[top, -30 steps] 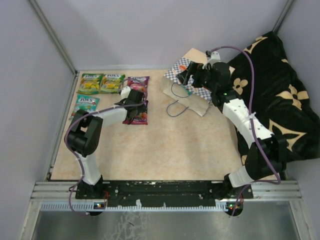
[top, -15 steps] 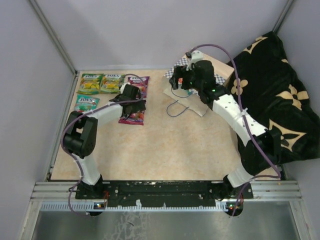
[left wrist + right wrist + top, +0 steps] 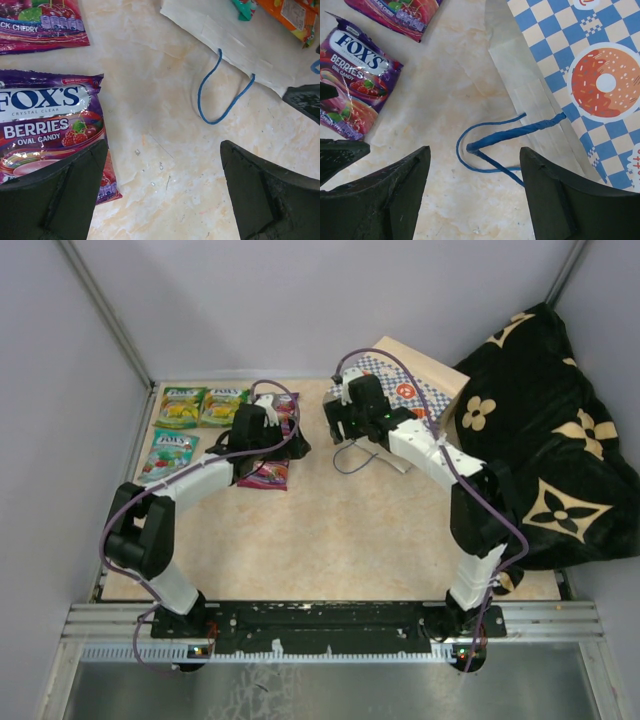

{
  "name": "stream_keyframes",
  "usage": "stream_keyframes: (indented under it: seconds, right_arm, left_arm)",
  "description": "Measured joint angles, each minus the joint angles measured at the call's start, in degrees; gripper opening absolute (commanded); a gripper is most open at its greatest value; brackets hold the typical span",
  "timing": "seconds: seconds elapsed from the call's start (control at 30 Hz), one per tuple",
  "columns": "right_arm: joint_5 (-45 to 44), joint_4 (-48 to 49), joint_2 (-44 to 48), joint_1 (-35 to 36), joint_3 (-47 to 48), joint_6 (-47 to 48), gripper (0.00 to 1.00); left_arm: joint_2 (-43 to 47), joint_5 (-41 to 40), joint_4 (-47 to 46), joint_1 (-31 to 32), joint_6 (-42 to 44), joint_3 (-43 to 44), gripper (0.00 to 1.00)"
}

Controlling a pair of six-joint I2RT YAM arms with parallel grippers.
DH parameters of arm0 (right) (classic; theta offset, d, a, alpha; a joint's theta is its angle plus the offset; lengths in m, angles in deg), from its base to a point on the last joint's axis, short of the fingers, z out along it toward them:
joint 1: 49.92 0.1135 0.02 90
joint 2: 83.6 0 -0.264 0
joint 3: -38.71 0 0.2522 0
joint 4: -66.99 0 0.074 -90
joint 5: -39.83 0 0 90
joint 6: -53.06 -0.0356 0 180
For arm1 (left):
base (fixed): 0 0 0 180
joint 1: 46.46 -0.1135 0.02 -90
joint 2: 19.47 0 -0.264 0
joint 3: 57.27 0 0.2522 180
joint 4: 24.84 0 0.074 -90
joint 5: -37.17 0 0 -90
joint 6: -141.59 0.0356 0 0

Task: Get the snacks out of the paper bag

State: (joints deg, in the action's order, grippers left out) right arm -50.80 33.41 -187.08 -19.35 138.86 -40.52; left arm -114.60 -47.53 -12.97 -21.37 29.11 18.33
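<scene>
The paper bag (image 3: 410, 390) lies on its side at the back, its blue cord handles (image 3: 510, 142) trailing onto the table. An orange snack pouch (image 3: 295, 15) and a teal one (image 3: 244, 7) show at its mouth. A purple FOX'S berries pouch (image 3: 45, 125) and a cherry pouch (image 3: 40, 22) lie left of the bag; two green pouches (image 3: 200, 406) and a teal one (image 3: 168, 450) lie further left. My right gripper (image 3: 475, 195) hovers open just short of the handles, holding nothing. My left gripper (image 3: 162, 190) is open over bare table beside the berries pouch.
A black cloth with tan flowers (image 3: 550, 440) is heaped along the right side behind the bag. Grey walls (image 3: 70, 390) close in the table at the left and back. The two grippers hang close together, the right one's finger (image 3: 306, 100) showing in the left wrist view.
The right arm swung left off the top of the bag down to its handles, and its jaws narrowed a little. The left gripper shifted right, off the berries pouch.
</scene>
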Motion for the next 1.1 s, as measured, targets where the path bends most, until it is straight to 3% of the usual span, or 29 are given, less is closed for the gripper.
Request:
stream_keyframes:
  seconds: [0.1, 0.13, 0.17, 0.23, 0.33, 0.57, 0.77, 0.93, 1.1]
  right_arm:
    - [-1.2, -0.2, -1.7, 0.0, 1.1, 0.5, 0.71]
    - [-1.5, -0.1, -2.3, 0.0, 1.8, 0.6, 0.64]
    - [-1.7, 0.0, -3.1, 0.0, 2.7, 0.8, 0.55]
    - [-1.9, 0.1, -4.7, 0.0, 4.6, 1.3, 0.29]
    - [-1.4, 0.3, -5.5, 0.0, 5.3, 1.6, 0.0]
    - [3.3, 1.7, -3.1, -1.6, 2.6, 0.7, 0.0]
    - [7.6, 2.7, 4.5, -5.0, -0.2, -1.6, 0.0]
    - [8.8, 5.0, 11.3, -6.9, -0.2, -4.7, 0.0]
    - [10.1, 7.5, 14.6, -7.0, -1.4, -8.4, 0.0]
  left_arm:
    - [0.0, 1.7, -0.6, 0.0, 0.3, -0.1, 1.0]
    - [0.0, 2.2, -0.9, 0.0, 0.4, -0.1, 1.0]
    - [0.0, 2.7, -1.2, 0.0, 0.5, -0.1, 1.0]
    - [0.0, 3.6, -2.3, 0.0, 0.5, -0.4, 1.0]
    - [-0.2, 6.1, -5.2, 0.0, 0.5, -1.7, 1.0]
    - [-5.4, 16.3, -19.8, -0.1, -1.3, -4.1, 1.0]
    - [-17.9, 25.4, -38.4, 0.5, -11.0, -1.0, 1.0]
    - [-26.5, 25.4, -49.3, 2.8, -20.5, 5.0, 1.0]
    - [-31.3, 19.5, -59.8, 7.0, -28.4, 8.6, 0.99]
